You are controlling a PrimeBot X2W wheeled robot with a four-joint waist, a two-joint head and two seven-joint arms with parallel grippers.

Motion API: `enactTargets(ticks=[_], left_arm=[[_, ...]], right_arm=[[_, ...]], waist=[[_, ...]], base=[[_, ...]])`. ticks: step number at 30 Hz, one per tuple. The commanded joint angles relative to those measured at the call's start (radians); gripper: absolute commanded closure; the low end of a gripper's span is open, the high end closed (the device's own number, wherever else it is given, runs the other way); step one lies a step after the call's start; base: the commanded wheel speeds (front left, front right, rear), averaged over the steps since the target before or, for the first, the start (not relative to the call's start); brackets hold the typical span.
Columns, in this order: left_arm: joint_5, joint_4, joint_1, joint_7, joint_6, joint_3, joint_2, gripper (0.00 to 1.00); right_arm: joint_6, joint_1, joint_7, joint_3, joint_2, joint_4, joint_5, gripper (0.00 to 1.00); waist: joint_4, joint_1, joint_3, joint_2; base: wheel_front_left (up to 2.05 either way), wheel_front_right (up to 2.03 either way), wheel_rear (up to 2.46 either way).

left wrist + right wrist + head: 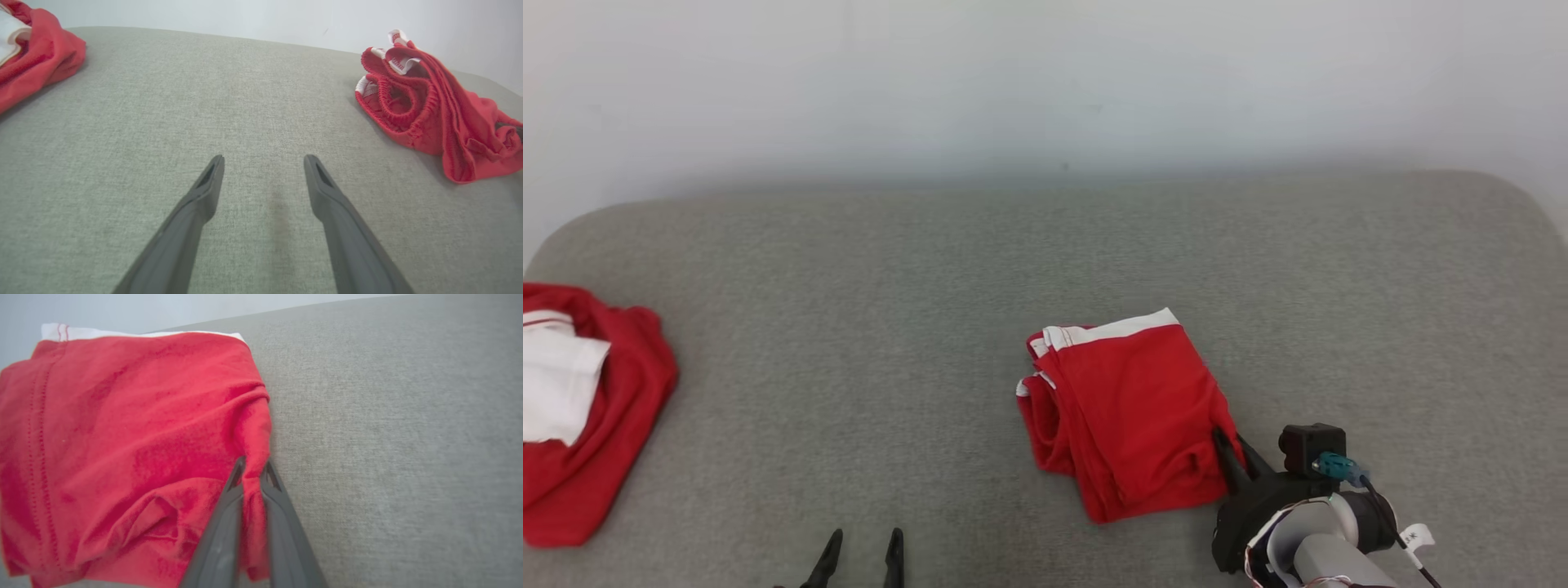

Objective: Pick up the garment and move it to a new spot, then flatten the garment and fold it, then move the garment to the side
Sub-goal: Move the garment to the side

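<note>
A folded red garment (1131,408) with a white band along its far edge lies on the grey padded surface, right of centre. My right gripper (1232,451) is shut on a pinch of red cloth at the garment's near right corner; in the right wrist view the fabric (122,449) bunches between the closed fingers (253,473). From the left wrist, the same garment (433,110) shows its elastic waistband at the right. My left gripper (862,545) stands open near the front edge, well left of the garment, fingers (204,192) apart over bare surface.
Another red and white piece of clothing (580,408) lies crumpled at the far left edge, also seen as a red heap (36,61) in the left wrist view. The grey surface (849,327) stretches between the two piles. A pale wall (1045,82) rises behind.
</note>
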Motion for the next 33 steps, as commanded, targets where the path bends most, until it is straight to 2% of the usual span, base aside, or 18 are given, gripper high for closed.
enactTargets(ticks=[1,8,19,27,33], left_arm=[[-0.001,-0.003,0.002,-0.003,-0.005,-0.007,-0.001,0.00],[-0.021,-0.008,-0.008,-0.003,0.005,-0.052,-0.001,0.00],[-0.017,-0.015,-0.049,-0.003,0.004,-0.085,0.000,0.00],[-0.008,-0.023,-0.072,-0.003,-0.005,-0.111,0.000,0.00],[0.011,-0.027,-0.092,-0.003,-0.007,-0.118,0.001,0.00]], right_arm=[[-0.003,0.011,0.000,-0.015,-0.007,-0.008,-0.018,1.00],[-0.002,0.026,0.000,-0.077,-0.003,-0.021,-0.074,1.00],[-0.002,0.029,0.000,-0.103,0.007,-0.038,-0.106,1.00],[-0.002,0.031,0.000,-0.105,0.008,-0.050,-0.110,1.00],[-0.002,0.014,0.000,-0.100,0.007,-0.063,-0.110,1.00]], waist=[[-0.053,0.0000,-0.015,-0.0001],[-0.204,0.0000,-0.022,-0.0001],[-0.425,0.0000,0.002,-0.0001],[-0.511,0.0000,0.029,-0.0001],[-0.528,0.0000,0.059,-0.0001]], base=[[0.00,0.00,0.00],[0.00,0.00,0.00],[0.00,0.00,0.00],[0.00,0.00,0.00],[0.00,0.00,0.00]])
